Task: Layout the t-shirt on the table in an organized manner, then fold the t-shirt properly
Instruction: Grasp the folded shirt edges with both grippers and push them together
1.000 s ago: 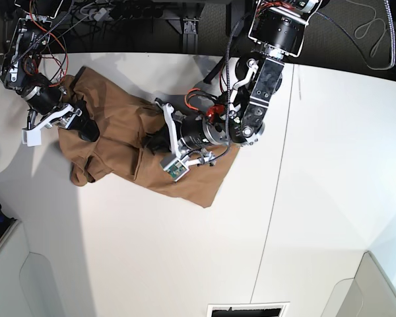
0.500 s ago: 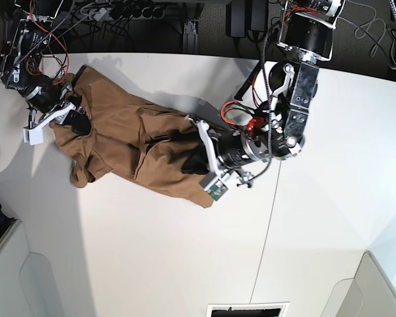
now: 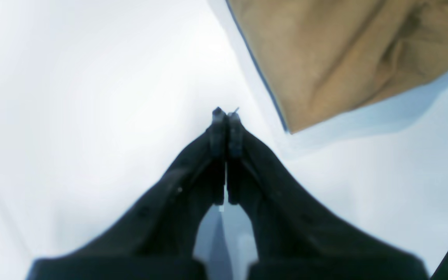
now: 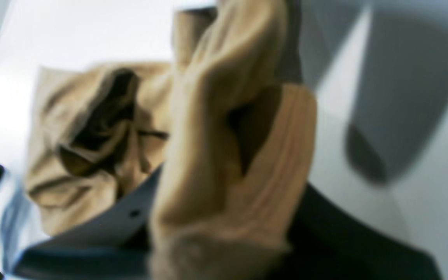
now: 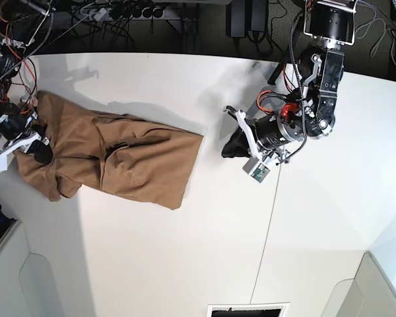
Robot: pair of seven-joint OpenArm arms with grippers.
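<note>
Plainly, the right claw (image 4: 224,217) is clamped on a bunched fold of the t-shirt (image 5: 112,155); its wrist view shows ribbed tan cloth (probably the collar or a hem, though the blur makes it hard to say) wadded between its jaws, and from overhead it sits at the garment's end by the table's (image 5: 185,264) edge; the left claw (image 3: 227,120) is pressed shut on nothing, its tips meeting over bare white surface just beside one corner of the cloth, clear of it; the shirt itself lies on the table as a long, rumpled strip running from the right claw toward that corner, with creases through the middle and what looks like a sleeve tucked under near the held end; from here the likeliest trouble is that the right claw has pinched more than one layer, so any pull to spread the shirt would drag a doubled wad and set the wrinkles deeper; a hold so near the table's edge could also tip cloth over the side if the arm moves outward; the left claw, being shut and off the fabric, anchors nothing, so a one-sided tug would slide the whole garment instead of stretching it flat; if it comes in without opening, it would shove the corner into a new fold.
</note>
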